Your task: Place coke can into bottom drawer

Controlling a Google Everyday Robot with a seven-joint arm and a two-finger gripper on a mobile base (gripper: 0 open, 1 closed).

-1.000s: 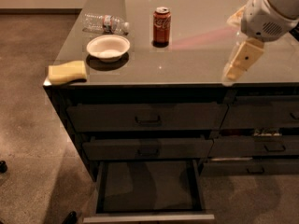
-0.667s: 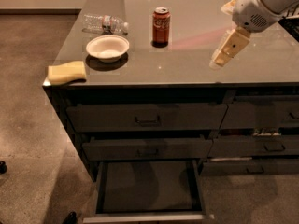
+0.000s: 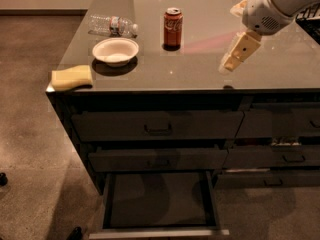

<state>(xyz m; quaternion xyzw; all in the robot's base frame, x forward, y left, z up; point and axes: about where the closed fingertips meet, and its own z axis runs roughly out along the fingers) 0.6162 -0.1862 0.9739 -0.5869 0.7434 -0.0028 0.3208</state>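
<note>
Camera view looks down on a dark cabinet with a glossy grey counter (image 3: 210,74), and we see two columns of drawers below it. In the left column the two upper drawers (image 3: 157,125) are closed, while the bottom drawer (image 3: 155,199) is pulled out, showing its flat dark inside and pale front edge. The white robot arm (image 3: 280,4) comes in from the upper right. Its gripper (image 3: 230,64) hangs tilted above the right part of the counter, near the front edge, holding nothing; it is fully open. A clear plastic bottle (image 3: 111,25) lies on its side at the far left of the counter. A white bowl (image 3: 116,51) sits in front of it, and a yellow sponge (image 3: 72,77) rests at the front left corner. The red can (image 3: 173,27) stands upright on the counter, right of the bottle and bowl, well apart from the gripper and outside the drawer.
</note>
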